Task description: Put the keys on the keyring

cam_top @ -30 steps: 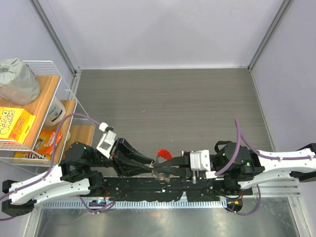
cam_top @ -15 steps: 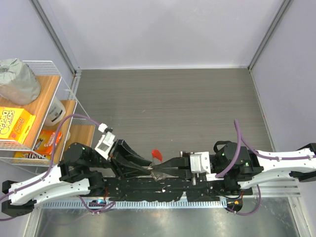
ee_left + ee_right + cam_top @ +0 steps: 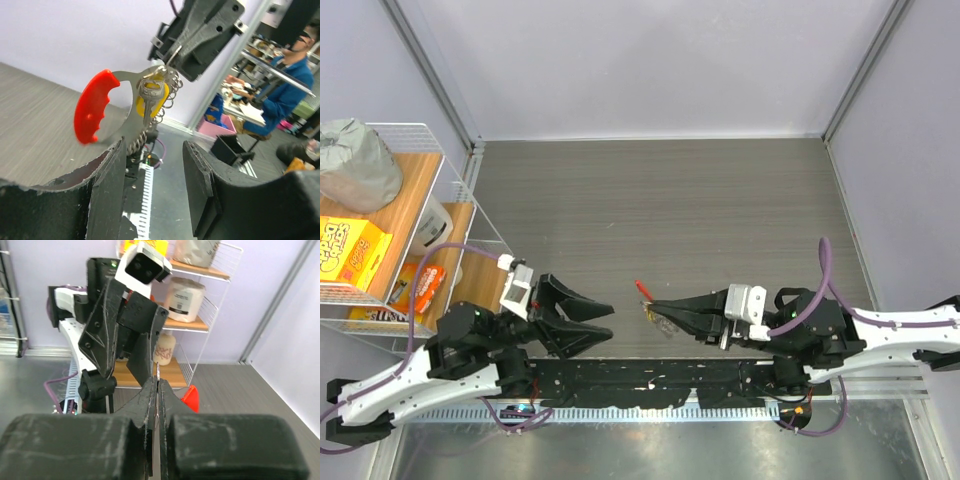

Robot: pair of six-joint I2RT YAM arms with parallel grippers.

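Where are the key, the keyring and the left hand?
key (image 3: 148, 96), left wrist view, on its silvery top.
keyring (image 3: 92, 112), left wrist view, on the middle of its red plastic piece.
left hand (image 3: 608, 322), top view, midway between its fingertips.

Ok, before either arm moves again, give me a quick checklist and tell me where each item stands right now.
1. Right gripper shut on the keyring: ok.
2. Key hanging at the keyring, off the table: ok.
3. Key fully threaded onto the ring rather than just caught on it: cannot tell; the links crowd together in the left wrist view.
4. Left gripper open and holding nothing: ok.
5. Clear gap between the two grippers in the top view: ok.
6. Red plastic piece free of the left fingers: ok.
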